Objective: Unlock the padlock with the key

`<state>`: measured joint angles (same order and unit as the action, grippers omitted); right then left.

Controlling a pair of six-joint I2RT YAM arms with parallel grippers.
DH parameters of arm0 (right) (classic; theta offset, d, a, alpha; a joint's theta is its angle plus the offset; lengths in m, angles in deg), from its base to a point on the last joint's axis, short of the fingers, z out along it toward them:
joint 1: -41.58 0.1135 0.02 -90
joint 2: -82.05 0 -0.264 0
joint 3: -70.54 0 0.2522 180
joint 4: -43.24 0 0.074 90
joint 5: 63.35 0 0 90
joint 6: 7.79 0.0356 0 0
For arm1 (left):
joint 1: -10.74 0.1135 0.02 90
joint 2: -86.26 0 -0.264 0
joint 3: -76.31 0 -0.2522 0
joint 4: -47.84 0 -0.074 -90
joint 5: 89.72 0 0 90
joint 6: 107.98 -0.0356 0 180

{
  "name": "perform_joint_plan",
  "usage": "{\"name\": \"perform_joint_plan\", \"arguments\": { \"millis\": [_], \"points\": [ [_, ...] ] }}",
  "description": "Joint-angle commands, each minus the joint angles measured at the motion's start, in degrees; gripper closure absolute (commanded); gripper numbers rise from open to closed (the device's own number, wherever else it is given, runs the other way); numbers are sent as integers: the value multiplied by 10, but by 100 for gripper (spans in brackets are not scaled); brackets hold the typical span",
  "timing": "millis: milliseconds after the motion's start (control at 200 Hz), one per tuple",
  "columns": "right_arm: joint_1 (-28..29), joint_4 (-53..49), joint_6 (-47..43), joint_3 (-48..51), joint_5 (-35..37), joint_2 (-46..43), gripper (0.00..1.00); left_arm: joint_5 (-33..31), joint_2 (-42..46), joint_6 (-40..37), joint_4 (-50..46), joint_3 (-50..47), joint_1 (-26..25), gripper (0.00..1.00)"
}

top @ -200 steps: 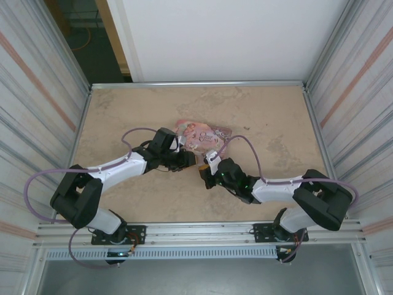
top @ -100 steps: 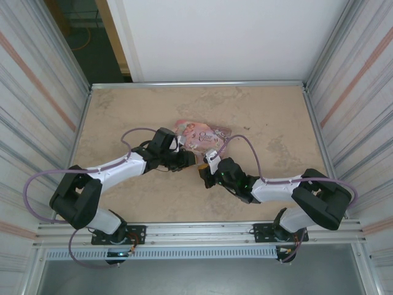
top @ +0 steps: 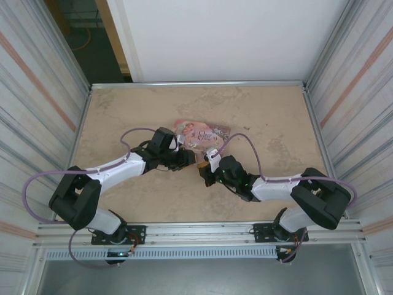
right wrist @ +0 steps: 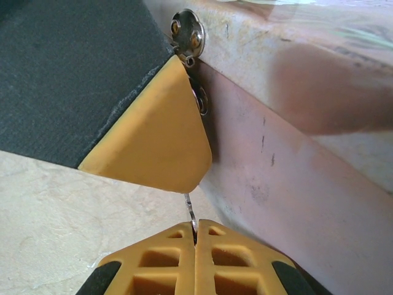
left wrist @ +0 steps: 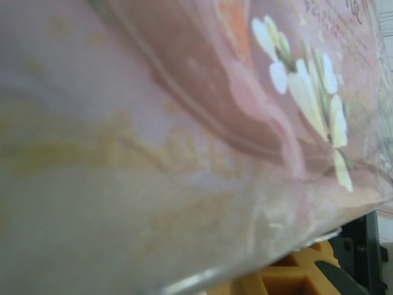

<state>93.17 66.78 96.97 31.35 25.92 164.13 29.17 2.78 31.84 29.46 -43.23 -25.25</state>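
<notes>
**Top view.** A pink tin (top: 206,134) is seen lying near the middle of the table (top: 135,110). The left gripper (top: 187,161) is placed against the tin's near edge. The right gripper (top: 204,167) is set just beside it, a little nearer the bases, so that the two tips almost meet. At this range the jaws of neither can be judged.

**Left wrist view.** The frame is taken up by the tin's flowered surface (left wrist: 184,123), close and blurred. One orange finger (left wrist: 288,279) is seen under the tin's edge at the lower right. Whether the left pincer is spread or pressed on anything cannot be told.

**Right wrist view.** The right gripper (right wrist: 195,228) is seen with its orange fingertips pressed together. The key (right wrist: 190,212) is pinched between them, a thin metal sliver standing up out of the seam. The key's tip is held just under the point of the left gripper's finger (right wrist: 153,141), which is laid against the tin's side wall (right wrist: 295,196). A riveted silver plate (right wrist: 187,31) is fixed at the top of that wall. Below it, a silvery ring (right wrist: 201,101) is half hidden by the left finger. It is perhaps the padlock's shackle; the lock's body cannot be made out.
</notes>
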Motion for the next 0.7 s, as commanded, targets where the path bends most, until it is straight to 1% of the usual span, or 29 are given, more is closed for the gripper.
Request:
{"name": "perform_joint_plan", "arguments": {
  "millis": [0,401,531,696],
  "points": [
    [-9,59,2,-39,-23,5,100,46,21,9,23,-3,-11,86],
    [-31,63,5,-74,-52,9,100,43,23,12,27,-8,-14,86],
    [-33,66,13,-85,-64,24,100,41,21,17,38,-13,-13,86],
    [-32,76,22,-78,-62,44,100,43,12,23,54,-20,-13,86]
  ]
}}
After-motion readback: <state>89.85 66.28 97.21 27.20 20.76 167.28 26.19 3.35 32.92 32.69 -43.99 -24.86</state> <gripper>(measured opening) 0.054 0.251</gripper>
